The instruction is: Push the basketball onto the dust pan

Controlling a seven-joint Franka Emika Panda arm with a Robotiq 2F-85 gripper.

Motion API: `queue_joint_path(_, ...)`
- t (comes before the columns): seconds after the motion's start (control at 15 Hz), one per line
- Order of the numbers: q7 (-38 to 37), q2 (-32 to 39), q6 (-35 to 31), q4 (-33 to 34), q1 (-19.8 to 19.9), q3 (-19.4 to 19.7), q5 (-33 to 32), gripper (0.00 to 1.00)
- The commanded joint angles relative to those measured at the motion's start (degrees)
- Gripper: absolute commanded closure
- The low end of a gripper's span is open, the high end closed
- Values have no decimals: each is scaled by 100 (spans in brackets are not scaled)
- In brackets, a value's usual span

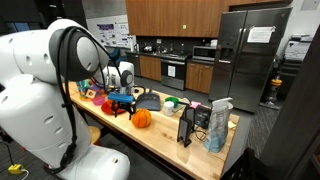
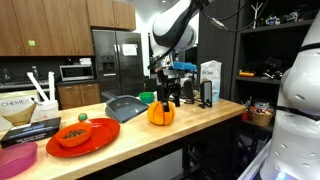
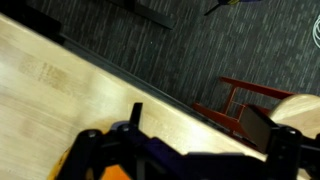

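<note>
The basketball [image 2: 160, 114] [image 1: 141, 118] is a small orange ball resting on the wooden counter [image 2: 200, 122]. Just beside it lies a low grey scoop-shaped dust pan [image 2: 125, 107] [image 1: 148, 100]. My gripper [image 2: 168, 98] [image 1: 122, 102] hangs above and to one side of the ball, on the side away from the pan, its dark fingers pointing down. In the wrist view the gripper [image 3: 197, 120] is open, with its two fingers wide apart across the counter's edge and nothing between them. The ball itself barely shows there.
A red round plate [image 2: 95, 143] carrying an orange bowl sits near the counter's front, and a pink tub [image 2: 15, 160] stands beside it. A green cup [image 2: 147, 97] is behind the pan. A bag [image 2: 210, 80] [image 1: 218, 125] and black speakers [image 1: 188, 125] stand past the ball. A red frame [image 3: 245, 100] stands on the floor below the counter's edge.
</note>
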State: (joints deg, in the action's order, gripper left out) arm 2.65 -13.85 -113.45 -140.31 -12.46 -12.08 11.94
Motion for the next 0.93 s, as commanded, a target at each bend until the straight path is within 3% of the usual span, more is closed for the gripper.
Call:
queue_joint_path(0.0,-516,-36,-74,1,23,-140,-529,0)
queue_joint_path(0.33,-1159,84,-88,181,101,-261,-1738,0)
queue_joint_path(0.87,-1383,1044,120,836,86,-218,-2441,0)
